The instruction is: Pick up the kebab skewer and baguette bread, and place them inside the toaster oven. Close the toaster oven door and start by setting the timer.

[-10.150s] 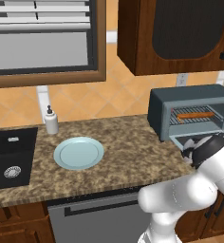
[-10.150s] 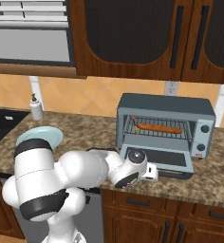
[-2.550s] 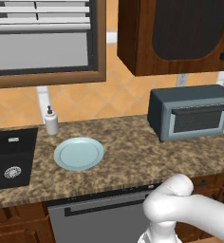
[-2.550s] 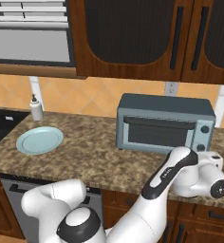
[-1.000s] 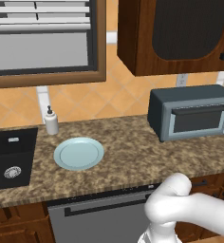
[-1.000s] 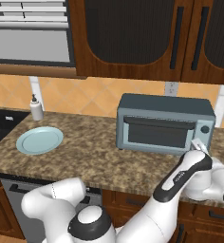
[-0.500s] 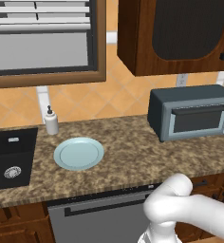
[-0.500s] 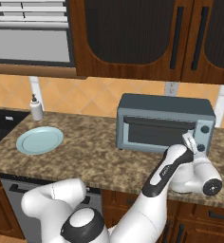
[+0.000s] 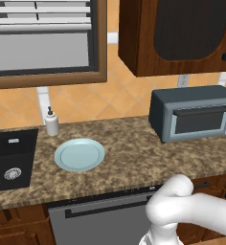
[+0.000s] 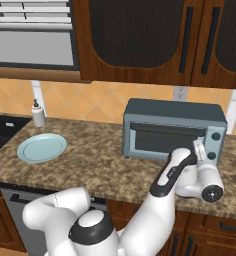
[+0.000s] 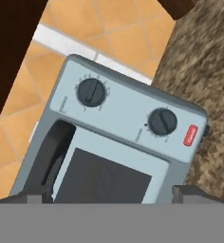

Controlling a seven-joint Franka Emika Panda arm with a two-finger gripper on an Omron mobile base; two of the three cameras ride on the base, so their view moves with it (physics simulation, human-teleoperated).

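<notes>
Now, in the left base view, the toaster oven (image 9: pixel 194 113) sits on the counter with its door shut, where earlier it hung open; in the right base view the gripper (image 10: pixel 197 149) has risen to the control panel; in the hand view its fingers stand wide apart, holding nothing, facing two knobs (image 11: pixel 91 92), so setting the timer remains

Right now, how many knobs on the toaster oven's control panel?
2. One knob sits at one end of the toaster oven panel, the second knob near the red label. None seem hidden.
</notes>
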